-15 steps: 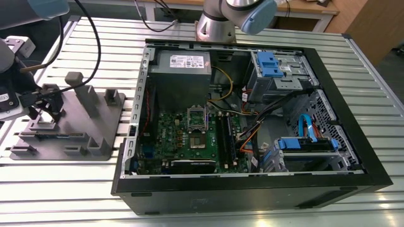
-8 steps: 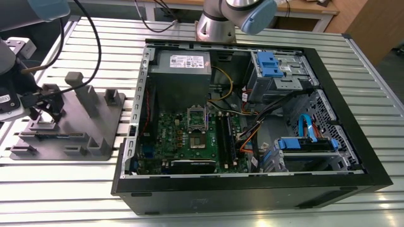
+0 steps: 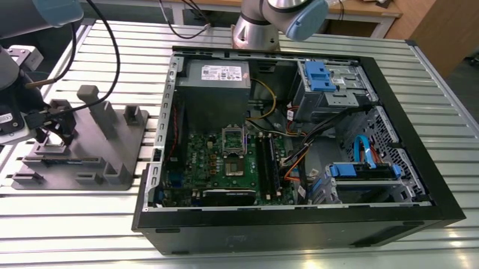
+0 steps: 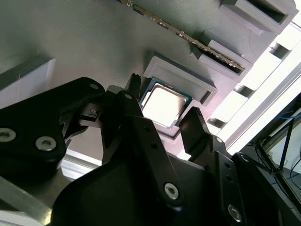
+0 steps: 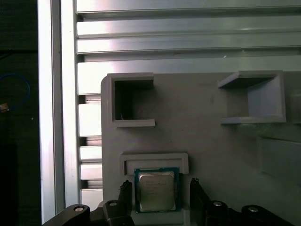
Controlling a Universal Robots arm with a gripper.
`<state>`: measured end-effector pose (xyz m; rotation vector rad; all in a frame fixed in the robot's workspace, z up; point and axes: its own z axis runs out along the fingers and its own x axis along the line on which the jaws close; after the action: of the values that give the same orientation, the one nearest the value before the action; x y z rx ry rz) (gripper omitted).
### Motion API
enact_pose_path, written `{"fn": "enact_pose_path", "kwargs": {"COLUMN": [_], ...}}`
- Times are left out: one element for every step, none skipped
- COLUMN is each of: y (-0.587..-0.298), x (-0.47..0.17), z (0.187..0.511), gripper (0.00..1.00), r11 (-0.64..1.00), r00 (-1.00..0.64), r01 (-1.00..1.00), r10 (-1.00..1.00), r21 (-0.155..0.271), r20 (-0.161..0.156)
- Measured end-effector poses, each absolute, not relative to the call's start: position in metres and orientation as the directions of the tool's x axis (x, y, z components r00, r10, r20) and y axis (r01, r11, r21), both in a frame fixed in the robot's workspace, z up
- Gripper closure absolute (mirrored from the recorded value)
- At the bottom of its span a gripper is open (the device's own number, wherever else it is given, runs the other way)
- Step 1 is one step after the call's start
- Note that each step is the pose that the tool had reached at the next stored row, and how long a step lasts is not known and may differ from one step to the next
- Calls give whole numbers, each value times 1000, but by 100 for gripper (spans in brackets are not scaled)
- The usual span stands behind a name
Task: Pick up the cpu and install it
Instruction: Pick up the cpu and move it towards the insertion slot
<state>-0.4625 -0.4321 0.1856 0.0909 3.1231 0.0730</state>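
Slatted table under the fixture; my open gripper straddles the cpu in its recess, gripping nothing. Pickup step: I judge it calls for closing squarely, centred.

cpu edge behind hand, arm cropped

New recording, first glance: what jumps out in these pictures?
The open computer case dominates the exterior view, its motherboard exposed. In both wrist views the open gripper straddles the cpu, which lies in a recess of the grey fixture at the exterior view's left.
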Motion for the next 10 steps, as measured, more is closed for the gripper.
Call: {"fn": "enact_pose_path", "kwargs": {"y": [-432, -432, -432, -432, -432, -432, -432, -432, -432, -432], "x": [-463, -463, -463, -463, -463, -463, -463, -463, -463, -463], "z": [185, 185, 185, 185, 185, 185, 185, 185, 185, 184], "gripper": [40, 40, 40, 40, 40, 40, 40, 40, 40, 40], "r11": [997, 997, 997, 997, 997, 997, 997, 997, 997, 997], "r00": [-998, -998, -998, -998, -998, -998, -998, -998, -998, -998], "r01": [58, 58, 58, 58, 58, 58, 58, 58, 58, 58], "r10": [58, 59, 59, 59, 59, 59, 59, 59, 59, 59], "r21": [47, 47, 47, 47, 47, 47, 47, 47, 47, 47], "r20": [-15, -15, -15, -15, -15, -15, -15, -15, -15, -15]}}
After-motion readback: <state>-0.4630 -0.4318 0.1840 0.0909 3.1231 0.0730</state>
